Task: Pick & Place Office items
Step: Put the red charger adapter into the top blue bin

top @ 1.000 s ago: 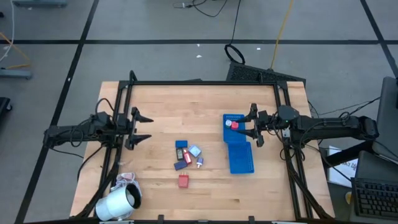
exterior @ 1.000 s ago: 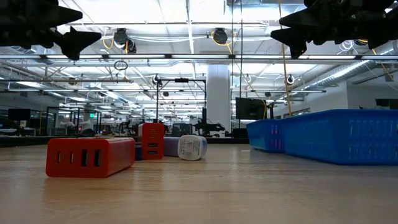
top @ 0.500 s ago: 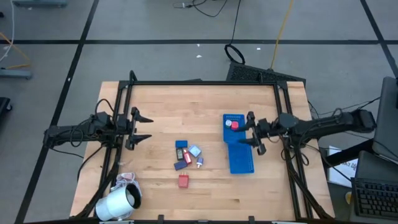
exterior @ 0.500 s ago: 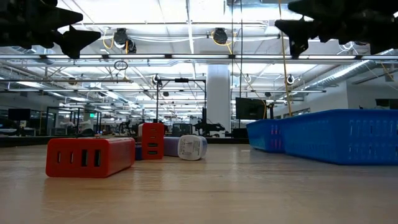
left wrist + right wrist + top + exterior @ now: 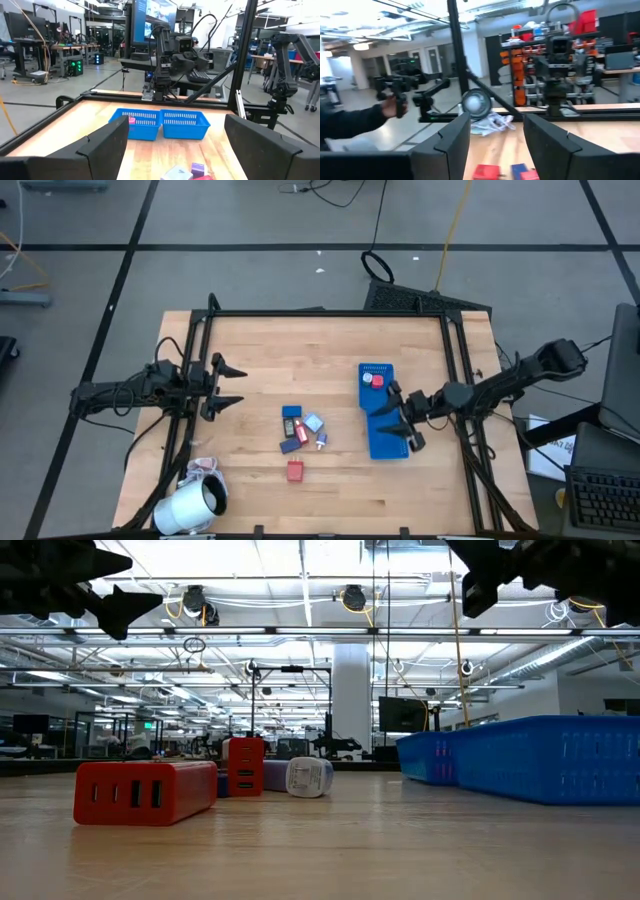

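Now the right gripper (image 5: 402, 423) is hanging over the blue tray (image 5: 388, 435), with its fingers partly open and nothing between them. It is probably empty because a red piece (image 5: 377, 380) is already lying in the tray's far compartment, so that one looks done. Most of the office items (image 5: 301, 432) are sitting in a small bunch on the wooden table (image 5: 260, 350), between the two arms and well apart from the tray. A red block (image 5: 295, 471) is lying a bit closer to the front edge, alone. The left gripper (image 5: 227, 385) is waiting at the left side, also open and holding nothing. A big white roll (image 5: 190, 506) is resting at the front left corner, out of the way.
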`<action>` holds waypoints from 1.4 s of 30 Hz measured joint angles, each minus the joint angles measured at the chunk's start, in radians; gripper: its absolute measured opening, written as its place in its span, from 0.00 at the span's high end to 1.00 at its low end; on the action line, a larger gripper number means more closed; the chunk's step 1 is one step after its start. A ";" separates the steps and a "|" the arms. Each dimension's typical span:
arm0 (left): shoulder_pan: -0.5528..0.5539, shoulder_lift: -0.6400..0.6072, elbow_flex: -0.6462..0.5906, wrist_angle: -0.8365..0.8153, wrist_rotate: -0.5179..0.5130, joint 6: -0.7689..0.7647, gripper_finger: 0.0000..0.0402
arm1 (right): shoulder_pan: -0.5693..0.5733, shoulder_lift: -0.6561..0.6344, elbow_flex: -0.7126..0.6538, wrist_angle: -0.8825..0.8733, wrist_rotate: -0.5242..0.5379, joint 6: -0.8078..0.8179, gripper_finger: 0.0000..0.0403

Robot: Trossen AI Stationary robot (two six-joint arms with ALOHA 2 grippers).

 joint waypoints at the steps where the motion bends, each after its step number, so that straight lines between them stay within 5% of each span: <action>1: 0.000 0.000 0.000 0.000 0.000 -0.001 0.19 | 0.012 0.012 0.000 0.013 0.000 0.001 0.57; 9: -0.013 0.013 -0.009 0.116 0.056 -0.185 0.23 | 0.066 0.054 0.000 0.052 0.005 0.025 0.58; 15: -0.051 0.058 -0.024 0.210 0.134 -0.184 0.24 | 0.070 0.054 0.000 0.043 0.006 0.043 0.58; 26: -0.152 0.220 -0.024 0.257 0.047 -0.182 0.19 | 0.070 0.053 0.000 0.023 0.007 0.035 0.58; 42: -0.324 0.657 -0.024 0.841 0.022 -0.188 0.23 | 0.070 0.053 0.000 0.007 0.007 0.015 0.58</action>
